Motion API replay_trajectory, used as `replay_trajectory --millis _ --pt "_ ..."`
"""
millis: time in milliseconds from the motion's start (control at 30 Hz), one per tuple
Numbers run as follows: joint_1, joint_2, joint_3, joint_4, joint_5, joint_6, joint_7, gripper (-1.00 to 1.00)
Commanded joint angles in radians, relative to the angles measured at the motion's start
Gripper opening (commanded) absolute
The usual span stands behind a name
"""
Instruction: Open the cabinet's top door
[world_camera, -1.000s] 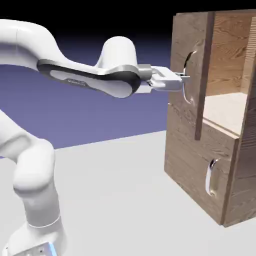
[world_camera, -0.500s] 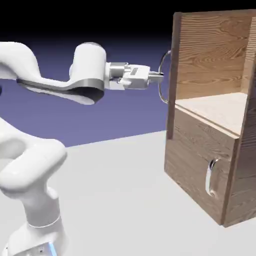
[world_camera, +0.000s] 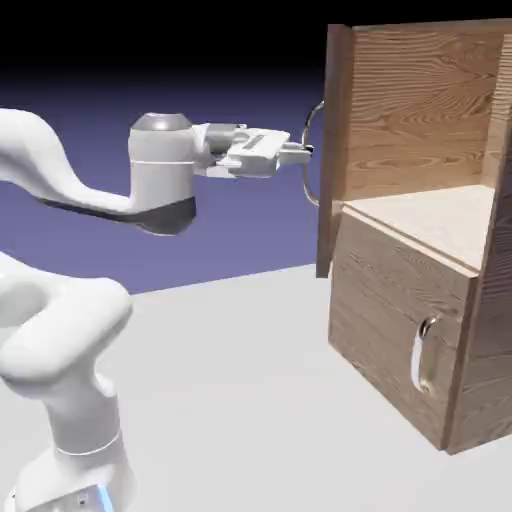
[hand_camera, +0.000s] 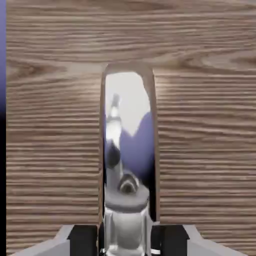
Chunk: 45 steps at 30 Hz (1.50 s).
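Gripper (world_camera: 308, 152) seemingly clamped on the handle (hand_camera: 129, 145); only the exterior view shows the shelf (world_camera: 430, 222).

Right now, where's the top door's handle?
In the exterior view, the curved silver bar handle is left of the cabinet's open compartment, at the end effector's fingertips.

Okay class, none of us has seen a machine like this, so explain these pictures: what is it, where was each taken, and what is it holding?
It's a simulated robot arm on a pale table. The exterior view comes from a camera standing apart; the hand view looks along the two-finger gripper. Those fingers are closed on the long curved silver handle of the cabinet's top door, which stands open. Below is the shorter door, with its own smaller handle.
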Motion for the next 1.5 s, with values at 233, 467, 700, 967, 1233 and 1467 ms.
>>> replay_trajectory --millis 233,467,700,967,1233,1467 --pt "0.197 -0.092 0.102 -0.025 0.239 -0.347 -0.143 -1.0" --pt "0.277 -0.13 0.265 0.037 0.421 -0.652 -0.193 -1.0" --pt "0.256 -0.122 0.452 0.187 0.58 -0.956 -0.217 -1.0" --pt "0.102 -0.099 0.648 0.458 0.718 -1.294 -0.246 -1.0" --pt "-0.105 -0.098 0.779 0.748 0.793 -1.565 -0.289 -1.0" --pt "-0.282 -0.11 0.849 0.988 0.825 -1.758 -0.337 -1.0"
